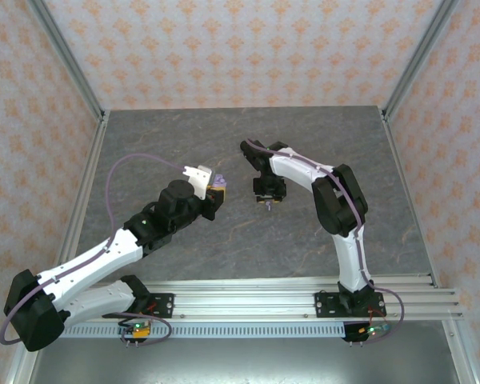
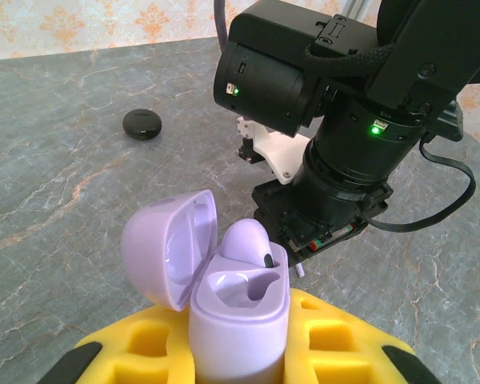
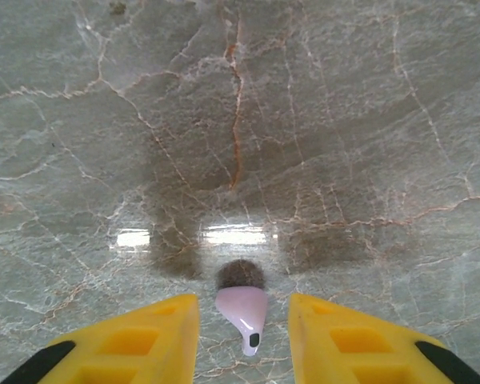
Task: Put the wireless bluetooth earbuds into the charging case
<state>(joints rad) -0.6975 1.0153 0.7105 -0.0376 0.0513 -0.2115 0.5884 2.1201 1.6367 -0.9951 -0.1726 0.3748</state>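
Note:
My left gripper (image 2: pixel 240 332) is shut on the lavender charging case (image 2: pixel 240 308), held upright with its lid (image 2: pixel 164 248) swung open to the left. One lavender earbud (image 2: pixel 246 238) sits in the far slot; the near slot (image 2: pixel 242 288) is empty. In the top view the case (image 1: pixel 218 186) is left of my right gripper (image 1: pixel 268 200), which points down at the table. In the right wrist view a second lavender earbud (image 3: pixel 244 310) lies on the table between the yellow fingers (image 3: pixel 156 332), with a gap on each side. My right gripper (image 3: pixel 243 298) is open.
A round black disc (image 2: pixel 142 124) lies on the grey marble table (image 2: pixel 56 184) beyond the case. The right arm's black wrist (image 2: pixel 336 152) stands close behind the case. Patterned walls (image 1: pixel 240 48) enclose the table on three sides.

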